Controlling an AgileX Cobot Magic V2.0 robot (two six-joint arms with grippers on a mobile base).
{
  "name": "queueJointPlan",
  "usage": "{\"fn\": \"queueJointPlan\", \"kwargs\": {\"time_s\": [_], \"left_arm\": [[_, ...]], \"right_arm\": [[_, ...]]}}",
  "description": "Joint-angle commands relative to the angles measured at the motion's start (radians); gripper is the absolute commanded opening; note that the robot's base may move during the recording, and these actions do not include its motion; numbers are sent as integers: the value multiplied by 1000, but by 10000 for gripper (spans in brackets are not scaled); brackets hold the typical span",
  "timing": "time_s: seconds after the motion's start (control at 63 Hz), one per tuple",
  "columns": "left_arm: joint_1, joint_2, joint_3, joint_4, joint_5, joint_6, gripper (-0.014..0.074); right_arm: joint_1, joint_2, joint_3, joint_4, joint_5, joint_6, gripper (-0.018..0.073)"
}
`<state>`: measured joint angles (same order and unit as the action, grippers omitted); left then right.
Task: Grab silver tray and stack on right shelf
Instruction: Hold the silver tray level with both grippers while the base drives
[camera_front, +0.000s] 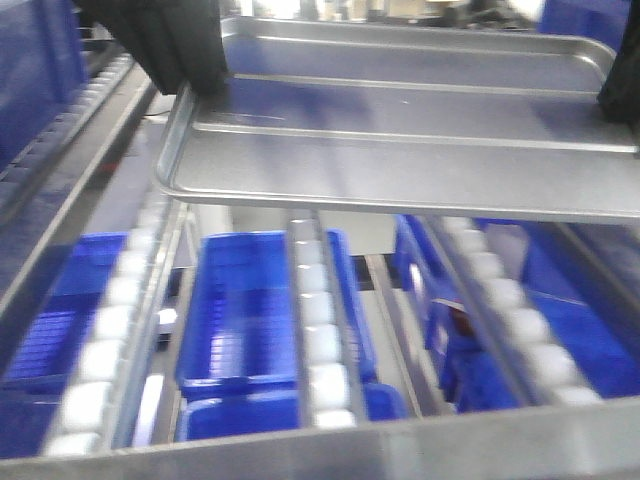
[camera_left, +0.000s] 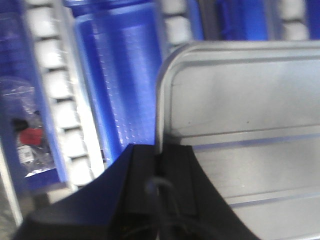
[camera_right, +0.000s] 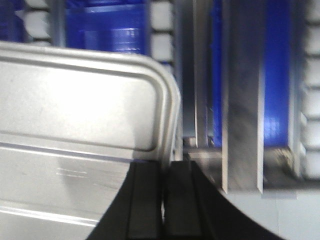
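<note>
The silver tray (camera_front: 400, 140) hangs level in the air above the roller lanes of the shelf in front, held at both short ends. My left gripper (camera_front: 190, 70) is shut on its left rim, and in the left wrist view the black fingers (camera_left: 175, 170) pinch that rim of the silver tray (camera_left: 250, 110). My right gripper (camera_right: 165, 172) is shut on the right rim of the silver tray (camera_right: 75, 110); in the front view only a dark part of it shows at the right edge (camera_front: 620, 80).
Blue plastic bins (camera_front: 245, 310) sit on the level below the white rollers. A wide brushed-steel front bar (camera_front: 400, 450) runs along the bottom. A sloping grey rail (camera_front: 70, 170) and a further roller lane lie to the left. A small bag with red contents (camera_left: 30, 137) lies below.
</note>
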<state>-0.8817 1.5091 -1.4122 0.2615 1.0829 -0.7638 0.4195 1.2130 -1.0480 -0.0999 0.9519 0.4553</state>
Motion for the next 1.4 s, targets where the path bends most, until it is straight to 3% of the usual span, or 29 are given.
{"fn": "queueJointPlan", "kwargs": {"time_s": [0.0,1.38], "left_arm": [[-6,-43,-38,42,-14,4,-93],[-6,-43,-38,42,-14,4,-93]], "right_arm": [[-2,-26,-37,-33,-23,-20,57],[-2,-26,-37,-33,-23,-20,57]]}}
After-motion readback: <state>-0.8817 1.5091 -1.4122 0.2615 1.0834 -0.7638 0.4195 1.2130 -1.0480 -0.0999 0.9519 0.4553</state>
